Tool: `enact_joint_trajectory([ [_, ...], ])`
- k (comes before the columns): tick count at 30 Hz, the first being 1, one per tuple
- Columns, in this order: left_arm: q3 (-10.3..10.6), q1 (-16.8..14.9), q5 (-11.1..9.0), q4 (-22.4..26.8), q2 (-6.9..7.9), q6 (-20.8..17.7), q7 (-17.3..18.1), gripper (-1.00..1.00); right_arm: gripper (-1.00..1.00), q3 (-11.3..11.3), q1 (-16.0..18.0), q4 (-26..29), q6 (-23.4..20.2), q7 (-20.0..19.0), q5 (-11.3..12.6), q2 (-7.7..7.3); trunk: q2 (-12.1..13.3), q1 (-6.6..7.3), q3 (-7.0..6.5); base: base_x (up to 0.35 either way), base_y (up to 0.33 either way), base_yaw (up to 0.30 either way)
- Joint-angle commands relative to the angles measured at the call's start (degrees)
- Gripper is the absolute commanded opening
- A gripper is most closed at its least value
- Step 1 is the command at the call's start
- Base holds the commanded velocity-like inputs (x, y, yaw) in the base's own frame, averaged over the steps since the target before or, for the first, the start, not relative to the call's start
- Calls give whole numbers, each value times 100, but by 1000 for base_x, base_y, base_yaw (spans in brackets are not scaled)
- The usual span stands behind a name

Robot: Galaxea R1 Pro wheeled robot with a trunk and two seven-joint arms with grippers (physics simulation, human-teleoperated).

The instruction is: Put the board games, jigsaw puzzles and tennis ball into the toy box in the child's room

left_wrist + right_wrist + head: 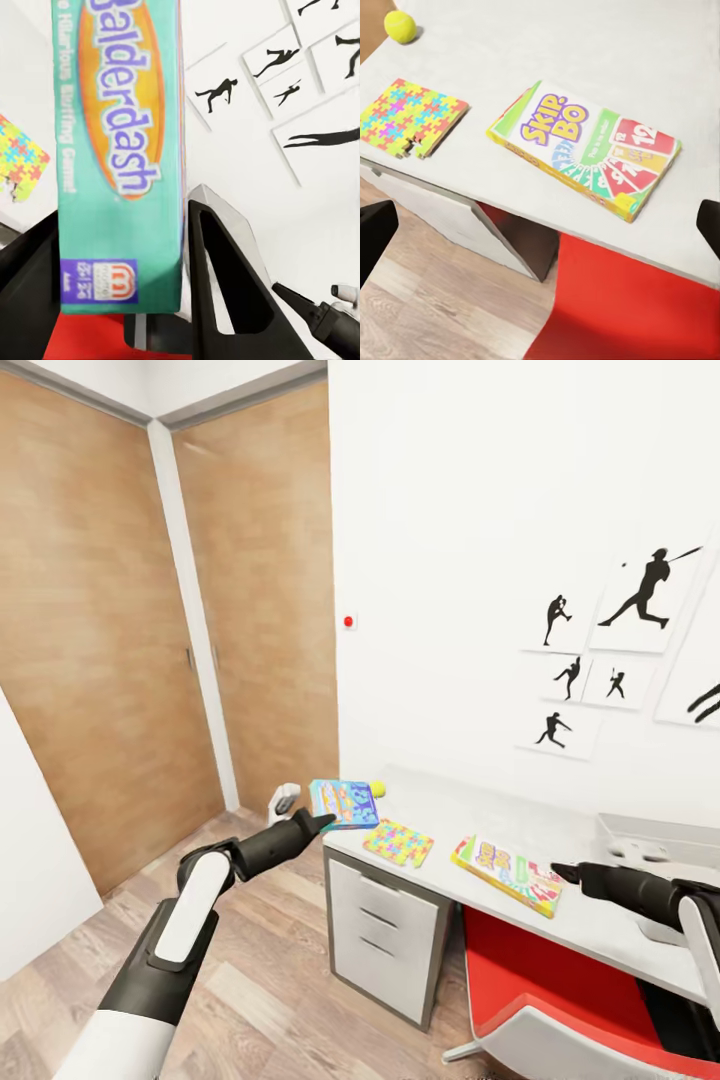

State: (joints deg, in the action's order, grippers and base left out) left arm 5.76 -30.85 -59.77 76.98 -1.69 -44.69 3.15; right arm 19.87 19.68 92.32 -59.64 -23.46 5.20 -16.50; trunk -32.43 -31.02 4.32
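**White shells, black joints**

At lower left, the left arm (185, 920) wears smooth white shell panels over matte black joints, tapering to a black cone-shaped wrist. At right, the right arm (660, 905) matches: black tapered forearm, white panel.

- A teal Balderdash board game (120, 150) is sitting clamped in the left hand (322, 822) at the table (470, 810) end.
- A jigsaw puzzle (406, 116) is lying flat near the edge.
- The SKIP-BO box (585, 146) is lying flat beside it.
- The tennis ball (400, 25) is resting behind.
- The grey toy box (650, 830) is sitting at the far end.
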Motion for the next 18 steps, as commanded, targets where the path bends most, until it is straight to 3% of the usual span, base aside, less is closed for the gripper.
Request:
enact_joint_trajectory([
  [1,1,-33,41,6,-37,-62,20,-100,100,83,7,3,-36,9,58,-17,-10,-3,12,0,0,-145],
  [9,27,-175,38,23,-168,-183,-214,-100,100,486,4,-1,-36,-29,76,-66,-10,-3,14,0,0,-72],
  [18,31,-224,9,172,-244,-206,-333,-100,100,558,6,4,-36,-35,77,-59,-10,-3,14,0,0,-19],
])
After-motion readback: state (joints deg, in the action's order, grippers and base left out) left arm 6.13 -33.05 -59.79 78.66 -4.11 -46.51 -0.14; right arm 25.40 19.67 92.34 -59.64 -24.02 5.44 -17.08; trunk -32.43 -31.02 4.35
